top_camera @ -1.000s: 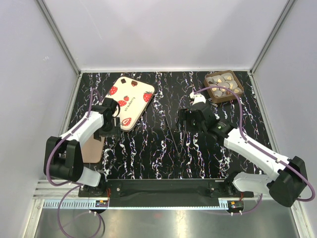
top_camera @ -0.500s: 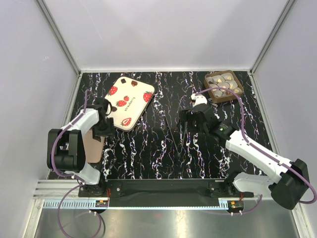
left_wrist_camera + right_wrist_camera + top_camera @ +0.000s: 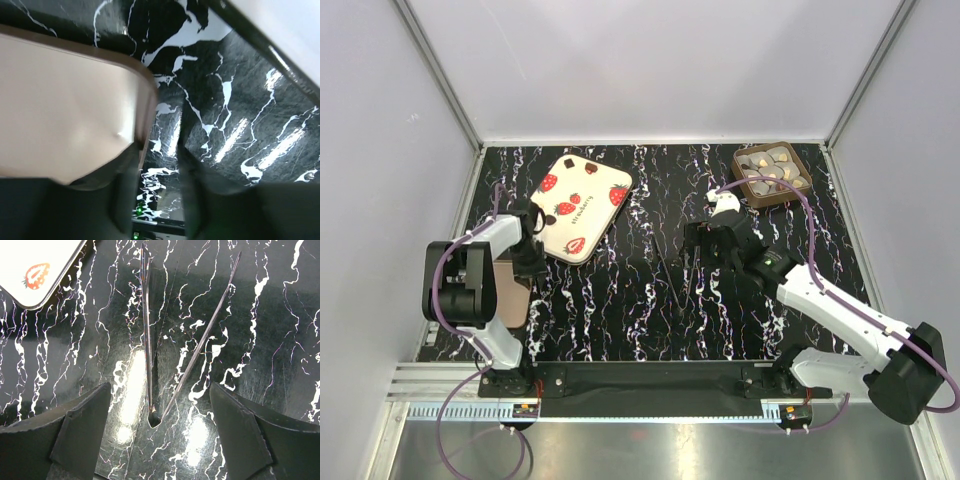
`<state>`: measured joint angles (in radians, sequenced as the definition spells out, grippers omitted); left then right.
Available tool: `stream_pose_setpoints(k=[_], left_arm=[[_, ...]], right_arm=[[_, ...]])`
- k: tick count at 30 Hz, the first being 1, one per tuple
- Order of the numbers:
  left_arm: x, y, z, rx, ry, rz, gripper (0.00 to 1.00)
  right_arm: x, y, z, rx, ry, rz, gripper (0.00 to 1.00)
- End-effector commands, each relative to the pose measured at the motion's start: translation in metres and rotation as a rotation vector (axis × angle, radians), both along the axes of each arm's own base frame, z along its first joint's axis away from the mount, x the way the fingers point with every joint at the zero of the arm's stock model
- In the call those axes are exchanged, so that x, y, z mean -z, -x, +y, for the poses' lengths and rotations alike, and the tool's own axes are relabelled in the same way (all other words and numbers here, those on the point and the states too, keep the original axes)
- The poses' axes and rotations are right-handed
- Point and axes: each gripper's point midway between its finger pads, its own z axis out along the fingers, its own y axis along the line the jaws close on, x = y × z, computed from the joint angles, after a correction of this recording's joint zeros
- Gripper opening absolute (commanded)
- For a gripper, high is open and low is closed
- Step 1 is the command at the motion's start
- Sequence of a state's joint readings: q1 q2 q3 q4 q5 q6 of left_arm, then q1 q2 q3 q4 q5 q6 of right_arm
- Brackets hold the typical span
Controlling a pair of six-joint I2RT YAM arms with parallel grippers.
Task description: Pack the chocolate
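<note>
With left hand (image 3: 157,170) set astride the brown-edged rim of a tan box (image 3: 60,100) at the desk's (image 3: 620,310) near left, stood at the set-up step of packing. Could not tell from either view whether those fingers (image 3: 197,200) had pinched the wall or merely bracketed it at a middling gap. Held right hand (image 3: 160,395) spread wide and empty above the tweezers (image 3: 150,340), lying flat at mid-desk with arms splayed in a narrow V and the joined end framed between the fingers (image 3: 82,430) in the wrist view. Judged the next move on that side as a straight drop and a gentle pinch across both thin arms, low enough to lift metal off the desk without skidding it; on the other side, as a firm hold to bring the box toward the sweets or steady it. Counted, near to far: one tan box, no sweets seen in it; one pair of tweezers; one cream lid (image 3: 582,205) printed with strawberries, face up just beyond the left hand; one square brown tray (image 3: 805,167) at the far right corner. Found the chocolate (image 3: 775,165) all in that tray, well apart from box and both hands: several round pieces, pale grey with a few gold, too small to number with confidence. Saw none packed yet.
</note>
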<state>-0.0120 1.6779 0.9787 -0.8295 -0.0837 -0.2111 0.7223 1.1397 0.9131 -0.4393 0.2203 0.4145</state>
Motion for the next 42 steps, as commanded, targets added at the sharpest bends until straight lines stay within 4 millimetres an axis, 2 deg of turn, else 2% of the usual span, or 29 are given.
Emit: stream_pose_setpoints(k=[1, 5, 9, 10, 12, 13, 15, 16, 18, 19, 21, 22, 23, 25, 26, 29, 30, 31, 32, 33, 35, 36, 37, 38, 39, 41, 42], left_arm=[[-0.006, -0.015, 0.002, 0.002, -0.011, -0.044, 0.35], [-0.018, -0.01, 0.018, -0.014, -0.105, -0.031, 0.15], [-0.04, -0.005, 0.022, -0.033, -0.128, -0.058, 0.03], [-0.052, -0.011, 0.022, -0.041, -0.127, -0.098, 0.02], [-0.065, -0.009, 0.021, -0.041, -0.124, -0.111, 0.0], [-0.08, -0.015, 0.02, -0.042, -0.115, -0.157, 0.0], [-0.095, -0.014, 0.012, -0.028, -0.066, -0.183, 0.0], [-0.114, -0.021, 0.007, -0.022, -0.041, -0.246, 0.0], [-0.133, -0.023, -0.013, 0.012, 0.068, -0.301, 0.0], [-0.155, -0.028, -0.022, 0.033, 0.115, -0.372, 0.0], [-0.179, -0.031, -0.056, 0.104, 0.268, -0.446, 0.0], [-0.199, -0.031, -0.07, 0.139, 0.327, -0.511, 0.0], [-0.212, -0.026, -0.095, 0.196, 0.439, -0.531, 0.0], [-0.238, -0.026, -0.12, 0.24, 0.553, -0.612, 0.0], [-0.25, -0.022, -0.142, 0.287, 0.637, -0.629, 0.0], [-0.271, -0.009, -0.18, 0.421, 0.724, -0.64, 0.0], [-0.272, -0.006, -0.189, 0.459, 0.74, -0.626, 0.0], [-0.281, 0.003, -0.205, 0.532, 0.792, -0.616, 0.0], [-0.285, 0.004, -0.212, 0.571, 0.813, -0.628, 0.0], [-0.285, 0.007, -0.218, 0.593, 0.84, -0.623, 0.0], [-0.294, 0.015, -0.233, 0.668, 0.925, -0.641, 0.0], [-0.295, 0.02, -0.237, 0.686, 0.95, -0.644, 0.0], [-0.301, 0.025, -0.243, 0.725, 0.992, -0.655, 0.0], [-0.304, 0.029, -0.245, 0.745, 1.013, -0.657, 0.0], [-0.306, 0.034, -0.246, 0.766, 1.032, -0.659, 0.0], [-0.314, 0.046, -0.25, 0.812, 1.095, -0.649, 0.0], [-0.317, 0.052, -0.251, 0.827, 1.115, -0.647, 0.0]], right_arm=[[-0.012, -0.004, 0.0, 0.008, -0.004, -0.048, 0.87], [-0.016, -0.004, 0.0, 0.005, -0.007, -0.049, 0.87], [-0.02, 0.0, 0.002, -0.006, -0.023, -0.041, 0.87], [-0.023, 0.001, 0.005, -0.018, -0.037, -0.038, 0.87], [-0.026, 0.004, 0.008, -0.029, -0.054, -0.027, 0.88], [-0.03, 0.007, 0.012, -0.051, -0.077, -0.022, 0.88], [-0.037, 0.01, 0.017, -0.071, -0.111, -0.026, 0.87], [-0.043, 0.014, 0.019, -0.091, -0.135, -0.031, 0.88], [-0.054, 0.015, 0.024, -0.11, -0.176, -0.051, 0.87], [-0.063, 0.019, 0.028, -0.134, -0.21, -0.065, 0.87], [-0.079, 0.02, 0.033, -0.15, -0.267, -0.101, 0.87], [-0.088, 0.022, 0.035, -0.166, -0.296, -0.118, 0.87], [-0.102, 0.019, 0.038, -0.185, -0.319, -0.166, 0.87], [-0.123, 0.028, 0.047, -0.277, -0.362, -0.213, 0.87], [-0.133, 0.027, 0.049, -0.3, -0.365, -0.255, 0.87], [-0.165, 0.024, 0.05, -0.341, -0.388, -0.36, 0.87], [-0.185, 0.022, 0.05, -0.359, -0.397, -0.408, 0.87], [-0.19, 0.021, 0.055, -0.419, -0.364, -0.437, 0.87], [-0.194, 0.018, 0.055, -0.438, -0.338, -0.445, 0.87], [-0.215, 0.017, 0.06, -0.484, -0.337, -0.483, 0.87], [-0.229, 0.008, 0.055, -0.536, -0.287, -0.56, 0.88], [-0.236, 0.014, 0.063, -0.634, -0.31, -0.582, 0.9], [-0.251, 0.003, 0.059, -0.664, -0.304, -0.692, 0.9], [-0.254, 0.004, 0.061, -0.712, -0.31, -0.736, 0.9], [-0.248, 0.004, 0.065, -0.758, -0.311, -0.751, 0.9], [-0.263, -0.004, 0.058, -0.807, -0.284, -0.85, 0.91], [-0.255, 0.01, 0.065, -0.949, -0.295, -0.841, 0.91]])
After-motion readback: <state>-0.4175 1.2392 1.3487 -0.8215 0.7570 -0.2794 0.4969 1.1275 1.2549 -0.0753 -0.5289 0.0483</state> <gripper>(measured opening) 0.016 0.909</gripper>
